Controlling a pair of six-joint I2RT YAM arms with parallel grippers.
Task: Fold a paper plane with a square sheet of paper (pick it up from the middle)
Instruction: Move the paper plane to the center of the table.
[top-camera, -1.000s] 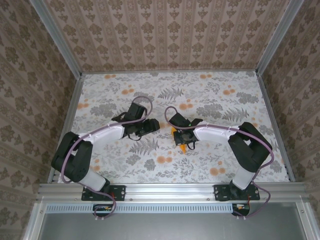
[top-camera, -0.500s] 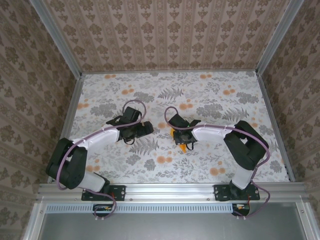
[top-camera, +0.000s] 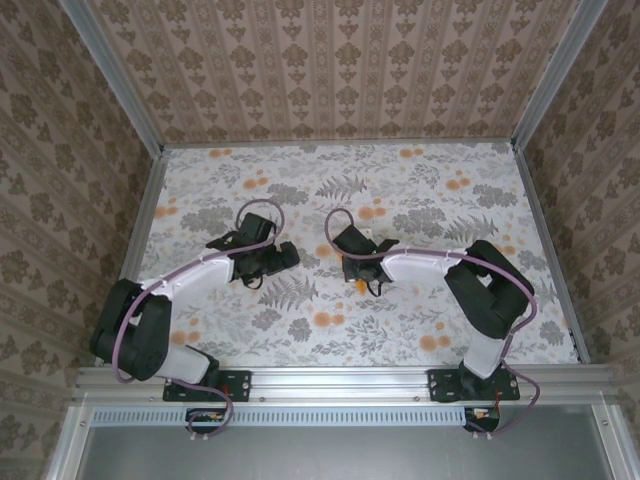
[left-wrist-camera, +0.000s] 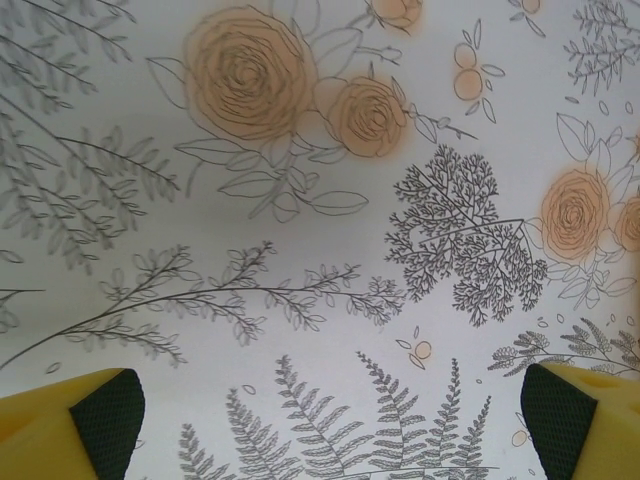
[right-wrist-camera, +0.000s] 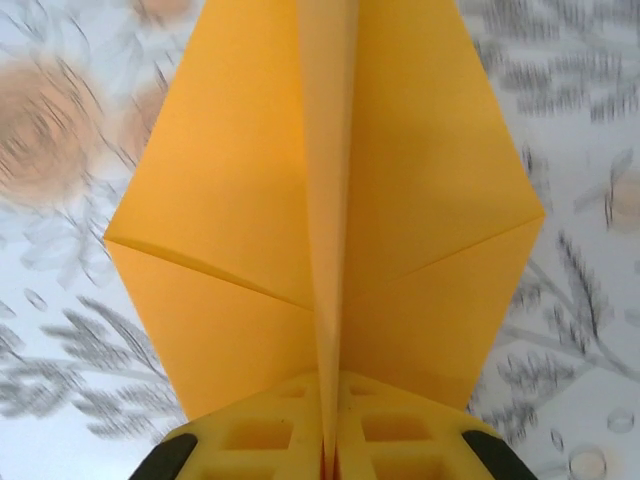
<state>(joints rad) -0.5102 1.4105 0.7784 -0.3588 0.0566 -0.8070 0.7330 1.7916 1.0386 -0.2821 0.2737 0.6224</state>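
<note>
right tool (right-wrist-camera: 330, 445) clamped tight on the paper plane (right-wrist-camera: 330, 200), gripping it at the centre crease, wings splayed out either side. Plane sits about the middle of the bench (top-camera: 420, 190), just right of centre; can't tell if it touches the floral cloth (left-wrist-camera: 300, 200). left tool (left-wrist-camera: 335, 420) wide open, nothing in it, hovering over the cloth left of centre, apart from the plane.

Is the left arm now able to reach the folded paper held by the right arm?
Probably yes. The left arm has open jaws near the folded paper, with bare cloth between; the right arm pinches its crease in shut jaws.
</note>
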